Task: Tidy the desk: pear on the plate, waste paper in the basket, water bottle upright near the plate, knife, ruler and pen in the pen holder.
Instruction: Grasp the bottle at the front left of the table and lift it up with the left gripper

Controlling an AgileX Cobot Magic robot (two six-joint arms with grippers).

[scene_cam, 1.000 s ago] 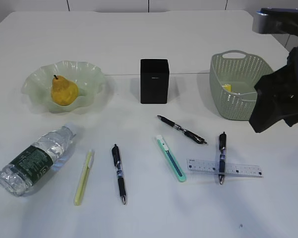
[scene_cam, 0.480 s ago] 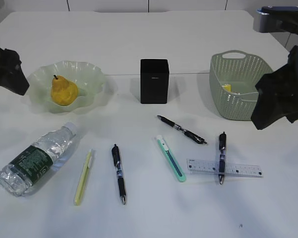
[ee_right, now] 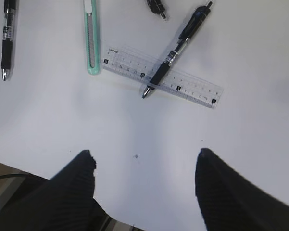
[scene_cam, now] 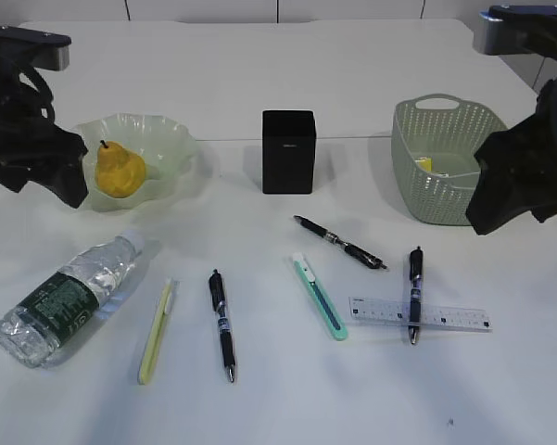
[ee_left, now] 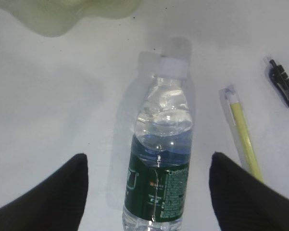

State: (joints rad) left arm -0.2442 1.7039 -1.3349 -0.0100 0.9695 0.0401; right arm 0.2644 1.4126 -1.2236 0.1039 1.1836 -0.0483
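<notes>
Water bottle (ee_left: pixel 160 163) lies on its side on the surface (scene_cam: pixel 259 399), below the plate (scene_cam: pixel 167 139). Left end effector (ee_left: pixel 146 192) hangs above it, jaws wide, empty. You should descend centred on the label, then close firmly.

Three black pens (scene_cam: pixel 222 324), one ruler (scene_cam: pixel 419 313)

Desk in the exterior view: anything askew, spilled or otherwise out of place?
The water bottle lies on its side at front left, capped, nothing spilled. One pen lies crosswise on the ruler. Other pens and the knife are scattered loose, none in the pen holder.
</notes>
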